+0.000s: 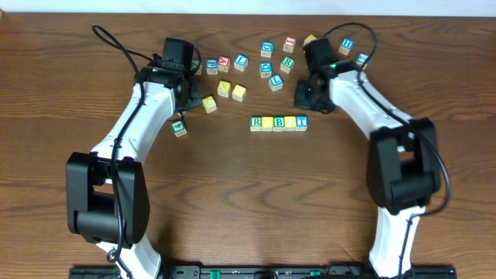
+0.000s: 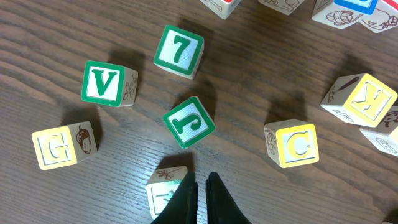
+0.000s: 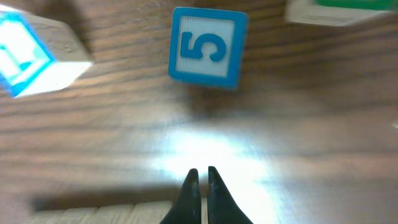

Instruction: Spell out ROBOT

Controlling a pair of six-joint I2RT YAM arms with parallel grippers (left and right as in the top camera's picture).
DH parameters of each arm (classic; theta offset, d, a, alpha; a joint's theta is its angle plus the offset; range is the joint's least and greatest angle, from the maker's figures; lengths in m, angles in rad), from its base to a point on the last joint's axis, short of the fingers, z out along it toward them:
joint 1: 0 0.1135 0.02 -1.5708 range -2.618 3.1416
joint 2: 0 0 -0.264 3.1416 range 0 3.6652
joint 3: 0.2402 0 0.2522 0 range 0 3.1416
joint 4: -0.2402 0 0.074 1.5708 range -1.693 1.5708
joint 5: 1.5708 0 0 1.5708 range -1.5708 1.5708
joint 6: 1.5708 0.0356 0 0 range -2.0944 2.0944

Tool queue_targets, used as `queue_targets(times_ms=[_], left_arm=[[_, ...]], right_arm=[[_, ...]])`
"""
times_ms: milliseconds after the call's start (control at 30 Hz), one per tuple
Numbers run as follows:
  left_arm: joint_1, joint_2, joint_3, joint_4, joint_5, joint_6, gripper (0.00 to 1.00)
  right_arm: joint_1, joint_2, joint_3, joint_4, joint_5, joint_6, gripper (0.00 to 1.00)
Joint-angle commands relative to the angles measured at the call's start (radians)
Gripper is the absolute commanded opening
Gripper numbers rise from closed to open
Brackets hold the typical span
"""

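Observation:
A row of letter blocks [image 1: 279, 122] lies mid-table, starting with a green R [image 1: 256, 122] and ending with a blue T [image 1: 301, 122]. My left gripper [image 1: 189, 93] is shut and empty among loose blocks. In the left wrist view its fingertips [image 2: 203, 182] sit just below a green J block [image 2: 189, 122], with a green-lettered block [image 2: 165, 190] on the table beside the left finger. My right gripper [image 1: 303, 94] is shut and empty above the row's right end. In the right wrist view its tips [image 3: 202, 174] hover over bare wood below a blue 5 block [image 3: 208, 46].
Loose blocks lie around the left gripper: green 7 [image 2: 179, 50], green V [image 2: 104, 83], yellow G [image 2: 62, 145], yellow C [image 2: 295, 144] and yellow K [image 2: 364, 99]. More blocks are scattered at the back centre [image 1: 267, 66]. A blue-lettered block [image 3: 34, 53] lies left of the 5.

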Motion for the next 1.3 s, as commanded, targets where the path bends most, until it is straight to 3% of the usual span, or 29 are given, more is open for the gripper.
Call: queue_targets(times_ms=[0, 300, 567, 1267], left_arm=[[0.004, 0.000, -0.003, 0.001, -0.014, 0.006, 0.07], [0.004, 0.000, -0.003, -0.001, -0.014, 0.006, 0.07], [0.004, 0.000, -0.003, -0.004, -0.013, 0.006, 0.07], [0.004, 0.000, -0.003, -0.004, -0.013, 0.006, 0.08]], right_arm=[[0.000, -0.138, 0.018, -0.057, -0.048, -0.039, 0.01], [0.032, -0.146, -0.050, -0.212, -0.085, -0.053, 0.01], [0.051, -0.146, -0.169, -0.179, -0.085, -0.052, 0.01], [0.051, -0.145, -0.234, -0.056, -0.021, -0.052, 0.01]])
